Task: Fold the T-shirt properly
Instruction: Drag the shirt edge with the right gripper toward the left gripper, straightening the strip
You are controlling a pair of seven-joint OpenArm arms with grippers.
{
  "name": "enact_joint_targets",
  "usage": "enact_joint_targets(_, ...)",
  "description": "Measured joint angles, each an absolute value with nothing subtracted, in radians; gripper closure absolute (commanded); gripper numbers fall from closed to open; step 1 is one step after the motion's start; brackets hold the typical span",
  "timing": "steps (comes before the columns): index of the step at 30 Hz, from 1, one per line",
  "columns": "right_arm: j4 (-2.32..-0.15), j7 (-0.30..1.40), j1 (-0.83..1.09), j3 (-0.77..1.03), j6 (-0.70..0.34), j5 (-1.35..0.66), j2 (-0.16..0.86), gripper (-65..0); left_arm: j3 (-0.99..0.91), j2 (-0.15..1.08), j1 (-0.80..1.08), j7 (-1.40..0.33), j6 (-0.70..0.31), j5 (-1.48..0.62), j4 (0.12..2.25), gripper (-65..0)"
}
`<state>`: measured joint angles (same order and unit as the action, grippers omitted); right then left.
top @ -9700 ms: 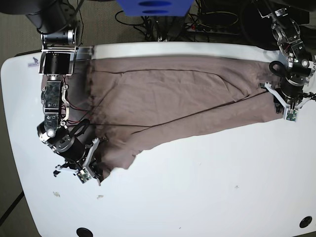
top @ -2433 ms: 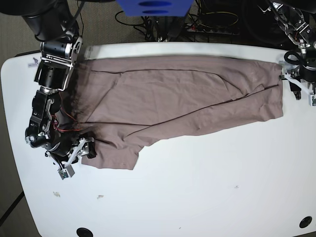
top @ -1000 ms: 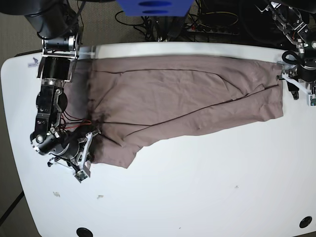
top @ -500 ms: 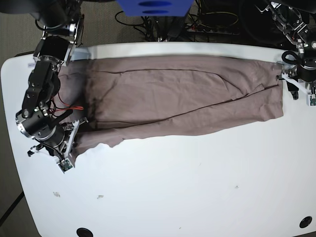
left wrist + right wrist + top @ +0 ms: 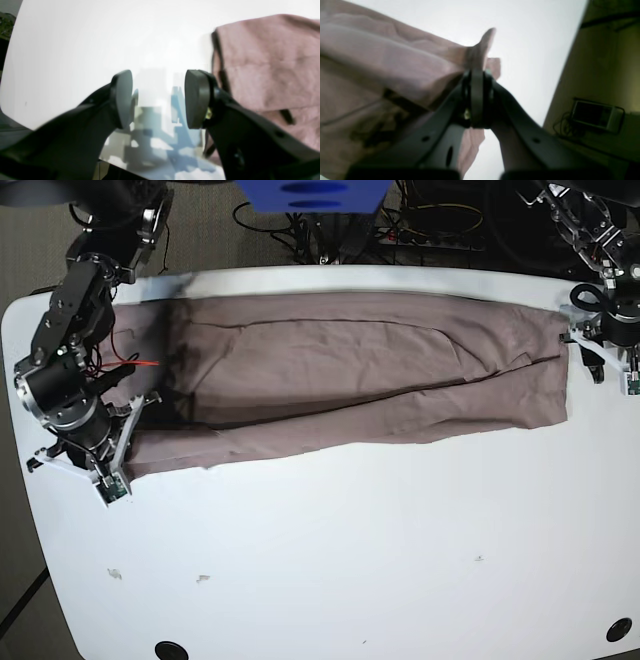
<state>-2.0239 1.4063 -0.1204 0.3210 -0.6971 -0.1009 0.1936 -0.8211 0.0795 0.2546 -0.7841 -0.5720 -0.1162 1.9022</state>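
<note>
The mauve-brown T-shirt (image 5: 360, 370) lies stretched as a long band across the far half of the white table (image 5: 380, 540). My right gripper (image 5: 135, 442), at the left of the base view, is shut on the T-shirt's left lower edge. In the right wrist view a pinch of the T-shirt (image 5: 382, 62) sticks up between the closed right gripper (image 5: 477, 82). My left gripper (image 5: 588, 360) hovers open at the cloth's right end. In the left wrist view the left gripper (image 5: 158, 97) has only bare table between its pads, and the T-shirt (image 5: 270, 65) lies just to the right of them.
Small specks (image 5: 115, 573) lie on the near left of the table, and dark holes (image 5: 170, 648) mark its front corners. Cables and a blue box (image 5: 310, 195) sit behind the far edge. Beyond the table's left edge is floor with a small device (image 5: 595, 115).
My right gripper has pulled the T-shirt's left lower corner outward to the left and farther back, drawing the hanging flap flat into a narrow band. The left arm has stayed put.
</note>
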Motion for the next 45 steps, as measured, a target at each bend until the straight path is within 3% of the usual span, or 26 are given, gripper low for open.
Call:
enact_joint_targets(10,-2.037,1.415,0.044,0.393,-0.698,-0.104,0.189,0.0,-0.820,0.069,0.255,-0.779,-0.572,-0.116,1.879,-31.4)
enact_joint_targets(28,-2.035,1.396,0.112,0.397,-0.698,-0.100,0.190,-0.6,-0.820,0.069,0.252,-0.779,-0.572,-0.117,1.854,-31.4)
enact_joint_targets(32,-2.034,1.391,0.105,0.397,-0.697,-0.097,0.191,-11.4,-0.820,0.068,0.252,-0.780,-0.572,-0.117,1.854,-31.4)
enact_joint_targets(35,-2.034,1.388,0.108,0.397,-0.697,-0.097,0.191,-27.7,-0.821,0.069,0.252,-0.779,-0.572,-0.117,1.855,-31.4)
enact_joint_targets(36,-2.034,1.390,0.110,0.397,-0.698,-0.098,0.191,-35.8,-0.821,0.069,0.252,-0.779,-0.572,-0.117,1.855,-31.4)
enact_joint_targets(41,-2.035,1.391,0.113,0.399,-0.697,-0.097,0.194,-59.0,-0.824,0.070,0.253,-0.786,-0.572,-0.117,1.895,-32.1)
enact_joint_targets(45,-2.036,1.392,0.113,0.400,-0.698,-0.100,0.205,-64.4,-0.824,0.069,0.252,-0.785,-0.572,-0.120,1.954,-32.4)
